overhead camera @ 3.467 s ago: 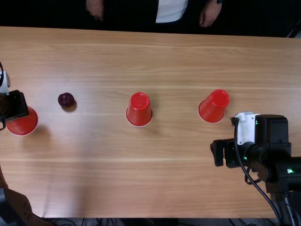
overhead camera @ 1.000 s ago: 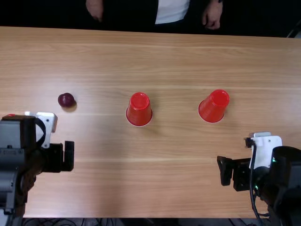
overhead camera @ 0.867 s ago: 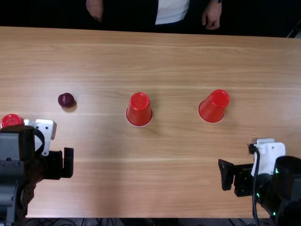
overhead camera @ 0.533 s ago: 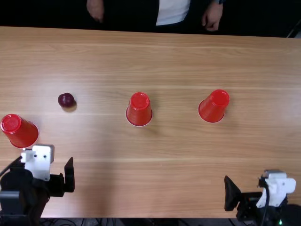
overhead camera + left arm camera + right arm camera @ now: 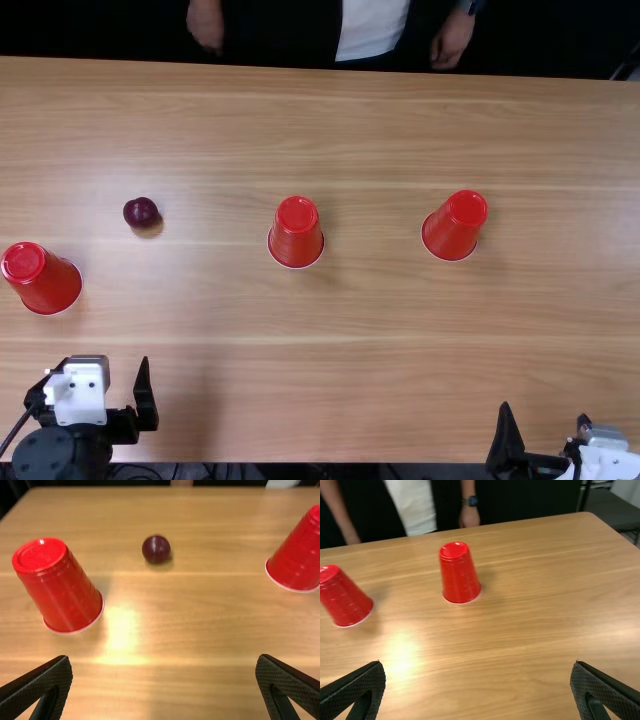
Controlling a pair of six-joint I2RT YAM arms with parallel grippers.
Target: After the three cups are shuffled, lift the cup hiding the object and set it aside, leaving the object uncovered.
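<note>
Cup [image 5: 40, 278] released; left hand [image 5: 161, 692], right hand [image 5: 479, 690] withdrawn.

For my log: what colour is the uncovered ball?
The ball is dark purplish maroon, clearest in the left wrist view.

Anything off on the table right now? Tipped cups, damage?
Nothing stands out. The left cup, middle cup and right cup all stand mouth-down and intact; the dark ball sits uncovered, apart from the left cup.
</note>
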